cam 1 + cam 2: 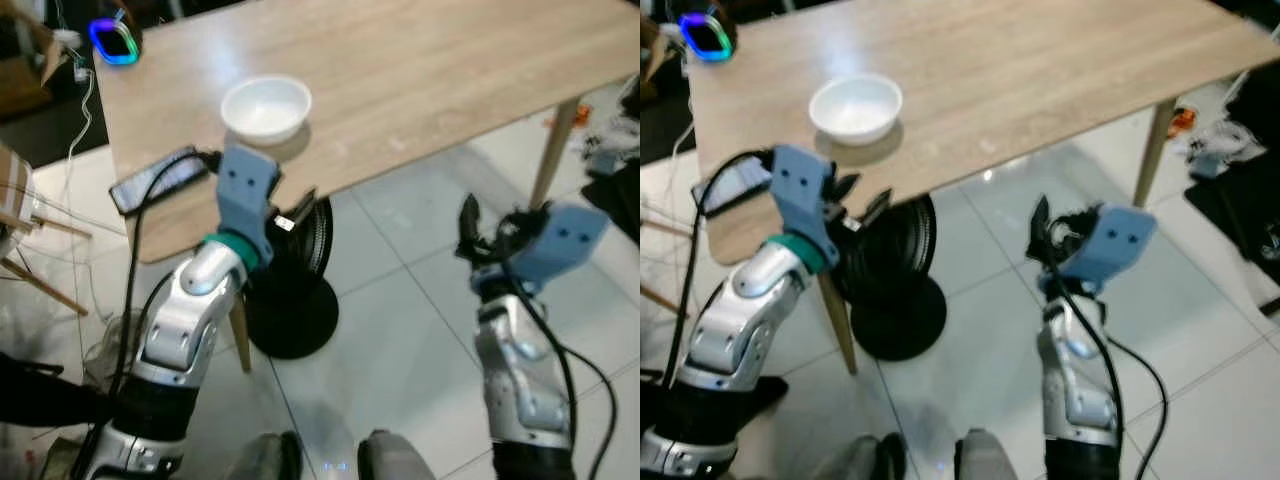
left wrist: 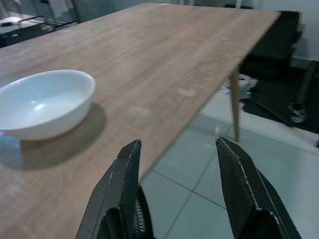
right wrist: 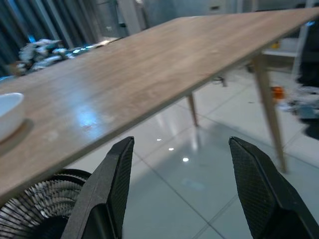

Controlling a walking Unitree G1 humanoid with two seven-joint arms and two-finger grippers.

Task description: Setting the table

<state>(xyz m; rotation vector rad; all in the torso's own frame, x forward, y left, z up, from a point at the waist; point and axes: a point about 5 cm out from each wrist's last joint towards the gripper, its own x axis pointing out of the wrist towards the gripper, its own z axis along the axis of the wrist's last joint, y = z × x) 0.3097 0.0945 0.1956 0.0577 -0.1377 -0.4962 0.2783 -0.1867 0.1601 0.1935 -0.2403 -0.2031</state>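
Note:
A white empty bowl (image 1: pixel 265 108) stands near the front edge of the light wooden table (image 1: pixel 420 70). My left gripper (image 1: pixel 862 196) hovers at that edge, just in front of the bowl (image 2: pixel 45 102) and slightly lower, open with nothing between its fingers (image 2: pixel 124 174). My right gripper (image 1: pixel 488 226) is held over the tiled floor, off the table's front edge and to the right, also open and empty. In the right wrist view its fingers (image 3: pixel 114 174) frame the table edge and a table leg (image 3: pixel 269 104).
A black phone (image 1: pixel 155 178) lies on the table's front left corner. A glowing blue-ringed device (image 1: pixel 113 40) sits at the far left corner. A black floor fan (image 1: pixel 295 290) stands under the table. Clutter lies on the floor at right (image 1: pixel 605 150).

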